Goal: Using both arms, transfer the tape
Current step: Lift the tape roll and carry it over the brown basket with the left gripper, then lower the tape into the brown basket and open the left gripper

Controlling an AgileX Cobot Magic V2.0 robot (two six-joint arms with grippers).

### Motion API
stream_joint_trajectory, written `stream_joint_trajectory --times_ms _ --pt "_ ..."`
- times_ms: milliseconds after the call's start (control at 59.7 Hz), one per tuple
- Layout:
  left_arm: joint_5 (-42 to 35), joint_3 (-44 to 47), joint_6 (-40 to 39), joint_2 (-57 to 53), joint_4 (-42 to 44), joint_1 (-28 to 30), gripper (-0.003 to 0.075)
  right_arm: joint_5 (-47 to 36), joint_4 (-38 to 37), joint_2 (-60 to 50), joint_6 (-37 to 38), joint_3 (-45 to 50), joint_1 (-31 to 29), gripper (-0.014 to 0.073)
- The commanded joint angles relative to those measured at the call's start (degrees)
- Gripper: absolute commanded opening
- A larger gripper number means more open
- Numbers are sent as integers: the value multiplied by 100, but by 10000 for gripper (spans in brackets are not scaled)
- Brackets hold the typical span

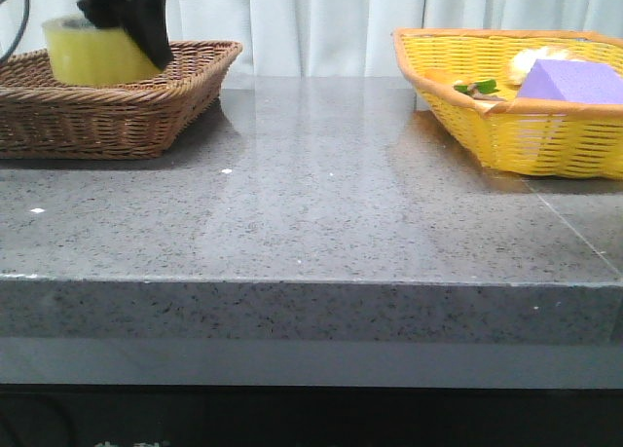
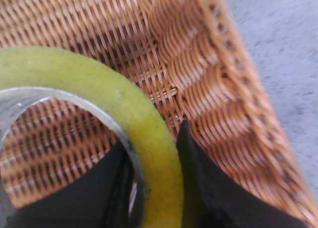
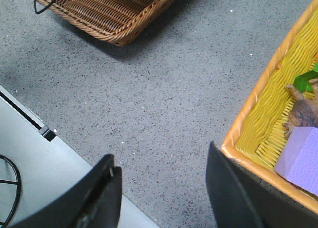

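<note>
The left hand (image 2: pixel 154 188) grips the tape (image 1: pixel 95 50) by its wall: one finger sits inside the hollow core, the other (image 2: pixel 198 178) outside against the yellow rim. The roll is in the brown basket (image 1: pixel 146 116), and from the wrist the woven floor shows through the core. Just beyond the outer finger rises the basket's side wall, with grey tabletop (image 1: pixel 321 194) past it.

The right hand (image 3: pixel 161 188) hangs partly open over bare tabletop, holding nothing. Right beside one of its fingers (image 3: pixel 233 198) is the rim of the yellow basket (image 3: pixel 258 133), which holds a purple block (image 3: pixel 300 156), something green (image 3: pixel 305 81) and a brownish item too blurred to name. The brown basket lies well ahead of this hand.

No writing or label can be read anywhere.
</note>
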Motion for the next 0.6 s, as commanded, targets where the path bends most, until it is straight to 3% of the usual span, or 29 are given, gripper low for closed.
stream_joint_trajectory --times_ms 0,117,201,587 --pt "-375 -157 -61 -273 -8 25 184 -331 95 -77 -42 -140 -23 414" --pt "-384 -157 -136 -186 -8 25 353 -331 95 -77 -42 -140 -23 414" --pt "-384 -157 -255 -187 -8 25 426 -331 95 -77 -42 -140 -23 414" --pt "107 -171 -320 -717 56 25 430 -331 95 -77 -42 -140 -23 414"
